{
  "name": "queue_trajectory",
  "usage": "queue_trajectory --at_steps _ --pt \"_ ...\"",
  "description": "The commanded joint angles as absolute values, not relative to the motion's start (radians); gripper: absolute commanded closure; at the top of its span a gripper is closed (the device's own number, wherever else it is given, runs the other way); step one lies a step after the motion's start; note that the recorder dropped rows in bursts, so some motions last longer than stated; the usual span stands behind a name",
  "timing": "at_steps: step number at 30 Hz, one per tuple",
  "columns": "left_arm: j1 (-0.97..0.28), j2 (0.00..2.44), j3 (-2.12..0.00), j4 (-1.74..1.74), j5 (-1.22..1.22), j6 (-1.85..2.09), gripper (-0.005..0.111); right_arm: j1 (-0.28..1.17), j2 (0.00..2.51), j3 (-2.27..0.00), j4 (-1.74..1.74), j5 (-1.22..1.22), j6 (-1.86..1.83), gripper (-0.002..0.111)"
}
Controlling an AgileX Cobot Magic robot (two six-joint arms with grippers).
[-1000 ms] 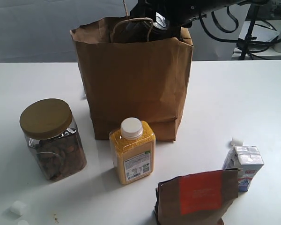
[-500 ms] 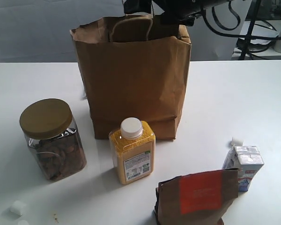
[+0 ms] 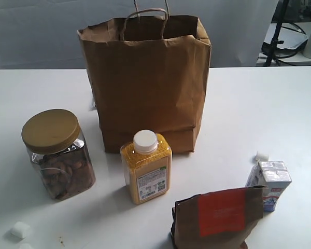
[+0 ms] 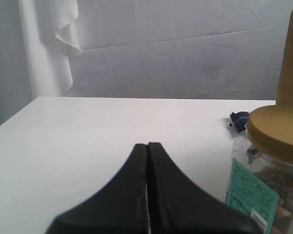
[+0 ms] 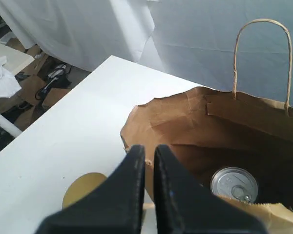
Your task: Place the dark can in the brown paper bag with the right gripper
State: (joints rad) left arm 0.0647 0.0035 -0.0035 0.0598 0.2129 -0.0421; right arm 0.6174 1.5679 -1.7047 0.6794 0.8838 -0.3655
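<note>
Withdrawn from over the brown paper bag [image 3: 145, 88] since earlier: right gripper [image 5: 146, 163], closed, empty. Deposited inside: dark can [image 5: 234, 184]. Held closed: left gripper [image 4: 147, 161].

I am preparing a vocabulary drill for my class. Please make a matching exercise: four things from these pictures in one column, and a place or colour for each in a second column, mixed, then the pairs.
1. dark can
2. nut jar
3. yellow bottle
4. small carton

a. white round cap
b. far right of the exterior view
c. inside the brown paper bag
d. gold lid

Pairs: 1-c; 2-d; 3-a; 4-b
</note>
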Motion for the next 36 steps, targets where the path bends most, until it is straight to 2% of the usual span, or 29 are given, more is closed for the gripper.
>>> queue_trajectory --at_steps 1,10,22,29,36 --pt "0.059 0.000 0.000 0.062 0.208 -0.046 0.107 0.619 1.480 -1.700 0.578 0.978 -0.305 0.108" --pt "0.059 0.000 0.000 0.062 0.208 -0.046 0.107 0.619 1.197 -1.431 0.333 0.936 -0.206 0.108" --pt "0.059 0.000 0.000 0.062 0.208 -0.046 0.107 0.606 0.677 -0.846 0.023 0.576 0.055 0.108" --pt "0.059 0.000 0.000 0.062 0.208 -0.046 0.107 0.456 0.422 -0.567 -0.155 0.507 0.214 0.108" --pt "0.059 0.000 0.000 0.062 0.208 -0.046 0.107 0.307 0.166 -0.325 -0.154 0.333 0.308 0.108"
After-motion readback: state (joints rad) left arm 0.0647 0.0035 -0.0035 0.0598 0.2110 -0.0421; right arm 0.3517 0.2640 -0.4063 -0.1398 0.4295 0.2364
